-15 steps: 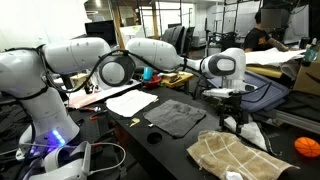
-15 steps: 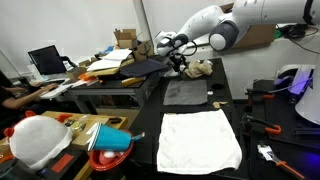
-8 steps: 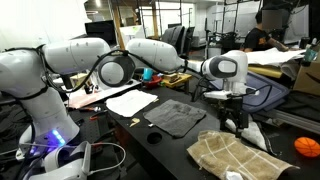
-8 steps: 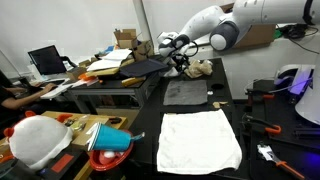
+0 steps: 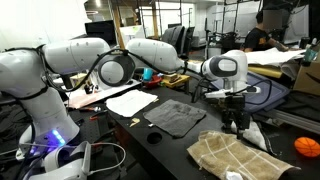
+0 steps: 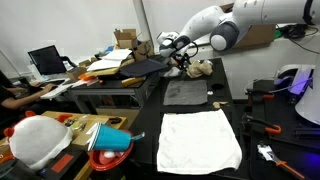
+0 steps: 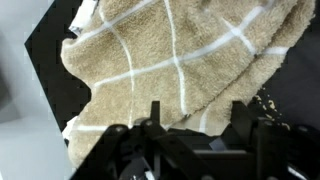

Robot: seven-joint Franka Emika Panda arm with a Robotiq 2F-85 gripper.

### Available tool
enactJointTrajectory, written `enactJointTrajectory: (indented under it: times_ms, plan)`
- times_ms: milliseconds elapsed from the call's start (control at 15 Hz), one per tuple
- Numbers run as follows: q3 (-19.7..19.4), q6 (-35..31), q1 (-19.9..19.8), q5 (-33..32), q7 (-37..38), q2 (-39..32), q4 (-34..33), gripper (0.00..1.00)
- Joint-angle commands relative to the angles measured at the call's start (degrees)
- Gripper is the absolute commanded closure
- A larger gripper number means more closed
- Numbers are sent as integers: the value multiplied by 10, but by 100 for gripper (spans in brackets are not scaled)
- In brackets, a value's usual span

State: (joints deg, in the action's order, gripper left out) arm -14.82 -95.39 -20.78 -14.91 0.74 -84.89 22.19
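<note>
My gripper is partly open and empty, its two dark fingers spread just above a tan towel with white grid lines. The towel lies crumpled on the black table. In both exterior views the gripper points down at the table, close to the tan towel. Nothing is between the fingers.
A dark grey cloth and a white cloth lie flat on the same table. An orange ball sits near the table edge. A red bowl and a laptop are on side desks.
The wrist has shifted very slightly over the tan towel. The jaws are closing and the cloths have not moved.
</note>
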Motion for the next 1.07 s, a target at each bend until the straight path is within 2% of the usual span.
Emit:
enactJointTrajectory:
  times_ms: [0, 333, 400, 933, 1000]
  plan:
    - [-11, -13, 7, -14, 27, 0, 3, 58]
    - [-9, -30, 5, -14, 26, 0, 1, 95]
    - [-8, -34, 5, -13, 25, 0, 0, 99]
    - [-2, -54, 1, -2, 18, 0, -14, 99]
    - [-1, -58, 1, 0, 19, 1, -12, 74]
